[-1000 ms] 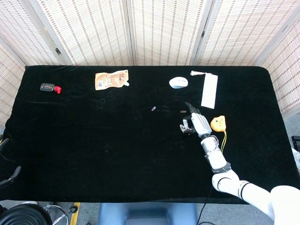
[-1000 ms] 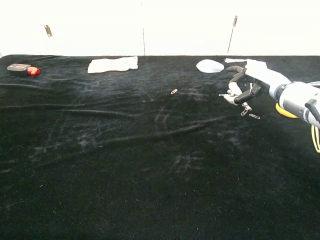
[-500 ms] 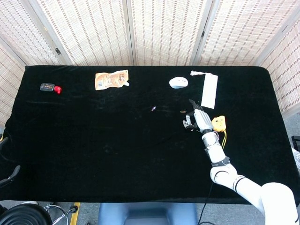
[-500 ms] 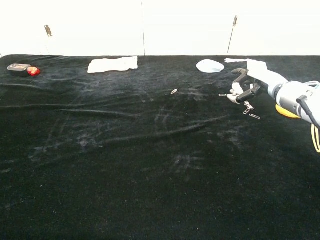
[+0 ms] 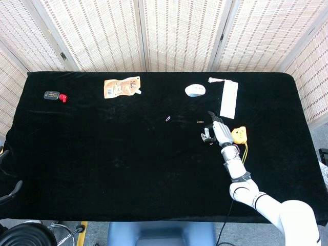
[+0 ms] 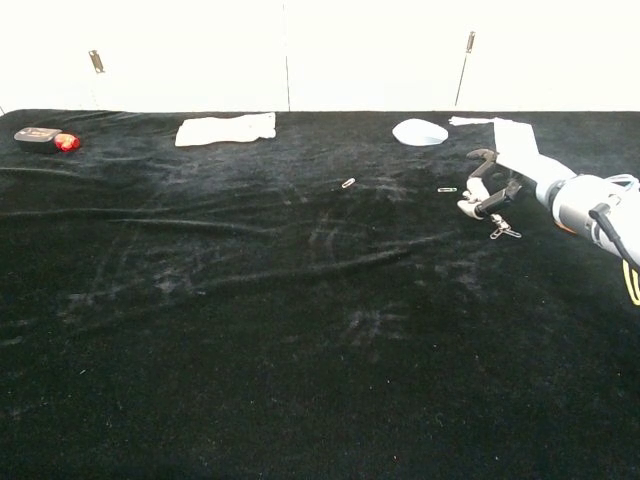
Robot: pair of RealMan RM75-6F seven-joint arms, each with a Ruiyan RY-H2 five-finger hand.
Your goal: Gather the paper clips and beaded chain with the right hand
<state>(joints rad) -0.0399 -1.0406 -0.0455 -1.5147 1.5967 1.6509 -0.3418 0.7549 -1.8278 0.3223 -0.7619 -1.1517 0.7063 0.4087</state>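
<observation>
Right hand near table's right edge, fingers curled, pinching beaded chain, which dangles. Light, limp, slippery; likely best held mid-length. Paper clips near table's centre.

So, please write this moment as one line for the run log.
right hand: fingers curled, low over small metal pieces, grip unclear | paper clips and: loose on cloth | left hand: open, at far left
</observation>
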